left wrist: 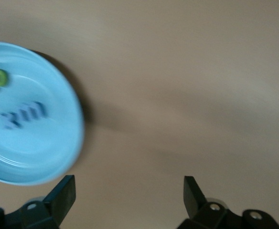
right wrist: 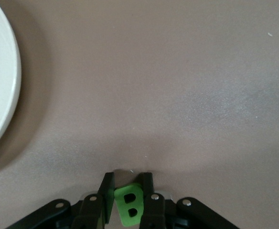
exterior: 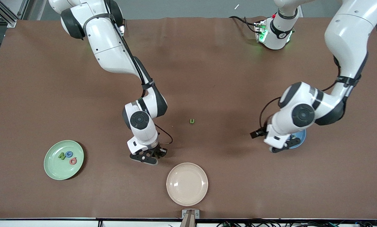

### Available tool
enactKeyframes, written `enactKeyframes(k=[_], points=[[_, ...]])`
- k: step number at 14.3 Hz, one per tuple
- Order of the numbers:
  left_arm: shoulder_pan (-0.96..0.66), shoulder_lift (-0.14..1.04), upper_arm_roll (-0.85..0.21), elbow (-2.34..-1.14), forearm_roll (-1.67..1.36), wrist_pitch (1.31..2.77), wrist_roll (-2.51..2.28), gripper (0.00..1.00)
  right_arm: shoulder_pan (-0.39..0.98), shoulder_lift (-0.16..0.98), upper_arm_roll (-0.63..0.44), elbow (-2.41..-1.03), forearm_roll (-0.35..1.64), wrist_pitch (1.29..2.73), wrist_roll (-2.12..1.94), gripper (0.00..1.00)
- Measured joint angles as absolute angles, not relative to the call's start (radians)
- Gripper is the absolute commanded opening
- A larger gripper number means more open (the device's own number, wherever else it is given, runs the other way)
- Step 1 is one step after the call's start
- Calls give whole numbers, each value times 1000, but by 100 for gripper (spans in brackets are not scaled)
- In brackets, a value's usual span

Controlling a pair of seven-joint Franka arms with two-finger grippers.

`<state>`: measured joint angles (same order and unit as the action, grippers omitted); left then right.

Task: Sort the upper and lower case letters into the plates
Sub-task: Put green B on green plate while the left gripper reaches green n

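The right gripper (right wrist: 126, 191) pinches a chunky green toy letter B (right wrist: 129, 204) near the cream plate (exterior: 187, 183), while the left gripper (left wrist: 129, 191), fingers spread wide, hangs beside the round blue plate (left wrist: 44, 157).

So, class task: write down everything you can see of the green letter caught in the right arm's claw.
The green letter is a small, chunky, flat bright-green piece that looks like foam or plastic, with two dark holes like those of a capital B. It sits clamped between the fingers of the right claw, which is shut on it, down at the brown table near the cream plate. Its lower part is hidden by the claw, and whether it touches the table cannot be told.
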<state>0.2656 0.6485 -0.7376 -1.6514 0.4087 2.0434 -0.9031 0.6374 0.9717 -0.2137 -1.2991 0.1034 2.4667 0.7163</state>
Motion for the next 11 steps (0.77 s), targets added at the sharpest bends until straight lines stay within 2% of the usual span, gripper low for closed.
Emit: enactKeyframes(k=[3, 5, 8, 11], points=[[161, 655, -734, -1622, 408, 2044, -992, 85, 636, 972, -220, -1294, 103, 2455, 716, 0], [95, 671, -727, -1598, 421, 2055, -1005, 83, 615, 961, -235, -1265, 103, 2378, 689, 0], [-22, 717, -685, -1570, 519, 2133, -1005, 76, 520, 902, -243, -1229, 104, 2221, 520, 0], [-155, 805, -586, -1490, 611, 2183, -1003, 74, 402, 845, -250, -1226, 104, 2146, 252, 0]])
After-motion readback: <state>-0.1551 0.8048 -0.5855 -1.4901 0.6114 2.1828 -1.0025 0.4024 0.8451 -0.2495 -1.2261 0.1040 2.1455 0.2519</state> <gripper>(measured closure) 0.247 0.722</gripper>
